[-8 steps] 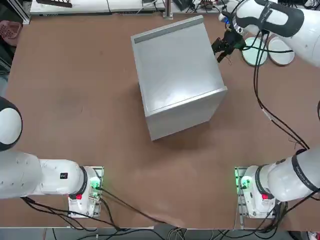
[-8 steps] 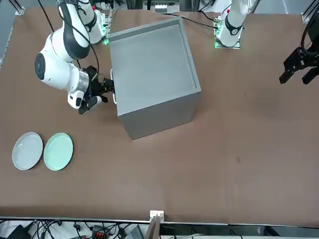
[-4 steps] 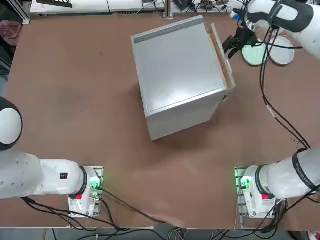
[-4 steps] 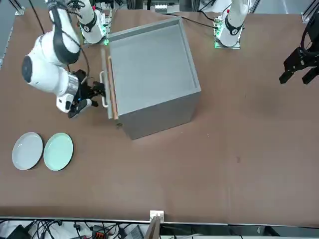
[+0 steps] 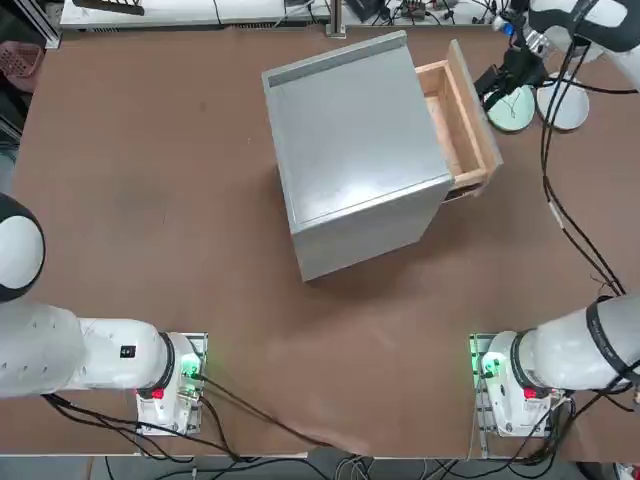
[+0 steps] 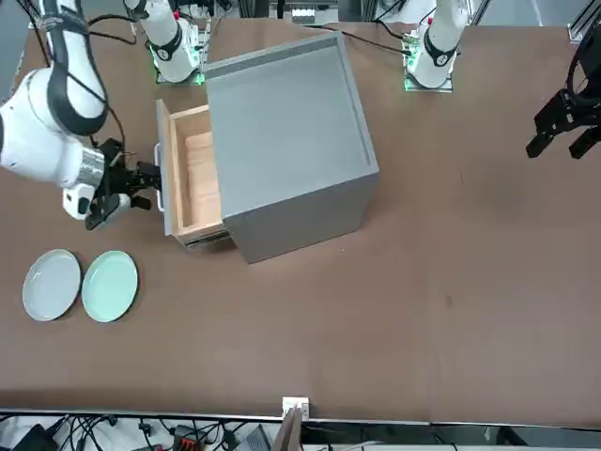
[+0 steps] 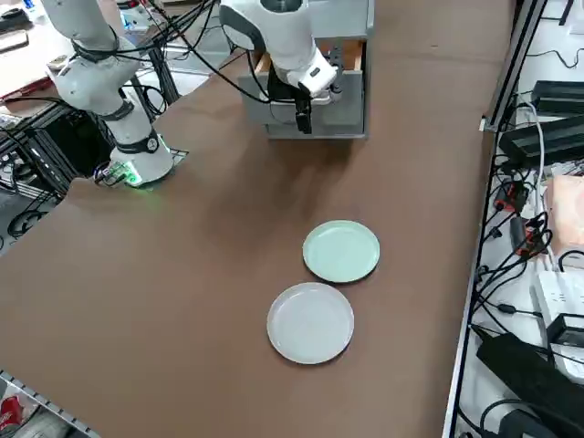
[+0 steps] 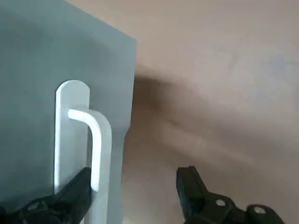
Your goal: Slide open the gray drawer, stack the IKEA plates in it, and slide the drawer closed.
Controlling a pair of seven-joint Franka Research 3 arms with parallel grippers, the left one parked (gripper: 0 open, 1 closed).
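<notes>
From overhead, you are seeing the right gripper (image 5: 497, 84) sitting just outside the front panel of the gray drawer (image 5: 462, 120), which is standing pulled out of the gray cabinet (image 5: 350, 150) toward the working arm's side; the mint plate (image 5: 512, 108) and the white-gray plate (image 5: 565, 103) are lying just beyond the gripper, away from the cabinet.

From the front, you are looking at the gripper (image 6: 139, 178) by the drawer (image 6: 192, 188), with both plates (image 6: 110, 286) lying side by side, toward the camera from it, on bare brown table (image 6: 376, 310).

From the right side, the plates (image 7: 340, 251) are resting flat, nearly touching, well apart from the cabinet, cables crowding the table edge.

At the wrist, the fingers (image 8: 74, 193) are standing spread wide, astride the white handle (image 8: 96, 140), not clamping it
</notes>
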